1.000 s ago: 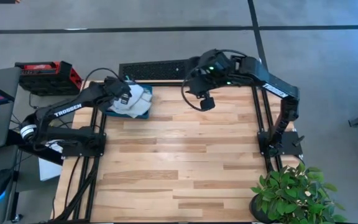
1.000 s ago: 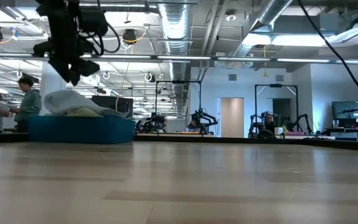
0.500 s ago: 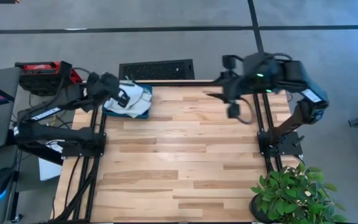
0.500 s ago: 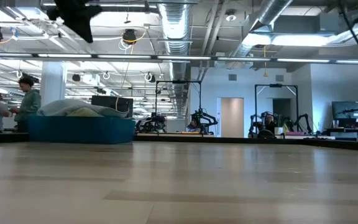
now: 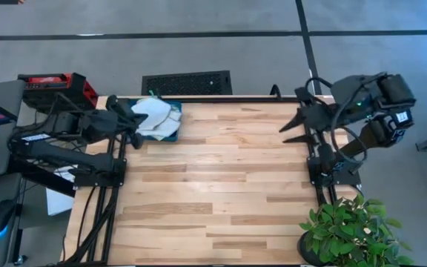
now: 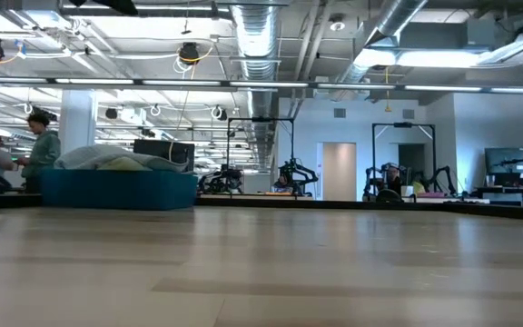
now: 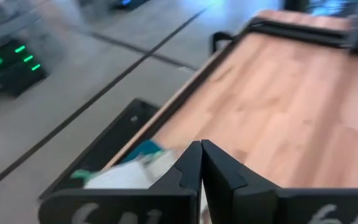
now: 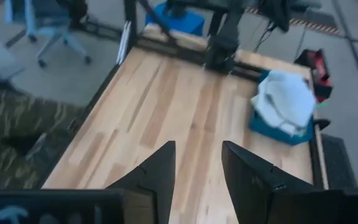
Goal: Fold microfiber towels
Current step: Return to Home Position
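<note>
A heap of pale grey microfiber towels (image 5: 156, 113) lies in a dark teal tray (image 5: 170, 134) at the table's far left corner. A bit of green shows at the heap's far edge. The low view shows the heap (image 6: 116, 158) rising above the tray wall (image 6: 116, 191). My left gripper (image 5: 135, 127) hovers just left of the tray, and its fingers (image 7: 201, 163) are shut with nothing between them. My right gripper (image 5: 288, 133) hangs open in the air near the table's far right corner, pointing across the table toward the tray (image 8: 279, 130) and towels (image 8: 286, 99).
Bare wooden tabletop (image 5: 221, 185) spreads between the two arms. A potted plant (image 5: 347, 230) stands at the near right corner. A red and black box (image 5: 54, 87) sits off the table at the far left. People stand in the room beyond the tray (image 6: 34, 145).
My left gripper has risen off the towel heap and drawn back toward the table's left edge. The heap's raised hump has settled lower in the tray. My right gripper has swung from the far middle of the table toward the right edge, still open.
</note>
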{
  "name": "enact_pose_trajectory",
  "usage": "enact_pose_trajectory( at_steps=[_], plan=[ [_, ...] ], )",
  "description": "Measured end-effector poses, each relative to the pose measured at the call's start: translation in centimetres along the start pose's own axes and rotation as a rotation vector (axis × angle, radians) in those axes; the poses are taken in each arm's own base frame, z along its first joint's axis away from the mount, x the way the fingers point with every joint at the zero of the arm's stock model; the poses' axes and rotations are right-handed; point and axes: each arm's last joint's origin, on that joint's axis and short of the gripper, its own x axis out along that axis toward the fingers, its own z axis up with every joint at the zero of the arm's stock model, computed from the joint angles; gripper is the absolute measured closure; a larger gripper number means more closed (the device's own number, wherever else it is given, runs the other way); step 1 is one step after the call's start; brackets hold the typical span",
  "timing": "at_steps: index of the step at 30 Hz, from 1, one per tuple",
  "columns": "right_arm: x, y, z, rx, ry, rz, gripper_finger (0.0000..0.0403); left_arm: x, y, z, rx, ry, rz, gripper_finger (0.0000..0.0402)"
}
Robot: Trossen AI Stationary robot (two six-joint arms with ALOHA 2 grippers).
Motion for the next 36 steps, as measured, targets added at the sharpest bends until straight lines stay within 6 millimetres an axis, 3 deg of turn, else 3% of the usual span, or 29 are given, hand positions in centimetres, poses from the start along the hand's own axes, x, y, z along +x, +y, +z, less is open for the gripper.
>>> enact_pose_trajectory(
  at_steps=[4,8,13,18,25,30,36],
  plan=[
    [-0.5,0.6,-0.7,-0.016,0.052,0.037,0.0249,-0.6,-0.8,0.2,0.063,-0.035,-0.107,0.0401],
    [-0.4,0.7,-0.8,0.077,0.079,0.027,0.0251,-0.9,-1.5,0.0,0.122,-0.053,-0.171,0.0401],
    [-0.1,0.3,-0.9,0.034,0.116,-0.117,0.0302,-0.7,-2.6,-1.2,0.174,-0.084,-0.286,0.0401],
    [-0.5,0.7,-0.6,-0.044,0.061,-0.073,0.0389,-0.4,-2.5,-3.8,0.148,-0.149,-0.352,0.0401],
    [-1.3,2.8,-1.4,-0.060,-0.014,0.025,0.0388,-0.2,-0.9,-8.4,0.013,-0.260,-0.431,0.0401],
    [0.3,4.6,-3.2,-0.090,-0.128,0.073,0.0393,0.5,-0.4,-11.6,-0.049,-0.389,-0.513,0.0401],
    [3.4,6.3,-7.4,-0.091,-0.198,0.111,0.0388,1.6,-0.3,-14.9,-0.123,-0.462,-0.558,0.0401]
  ],
)
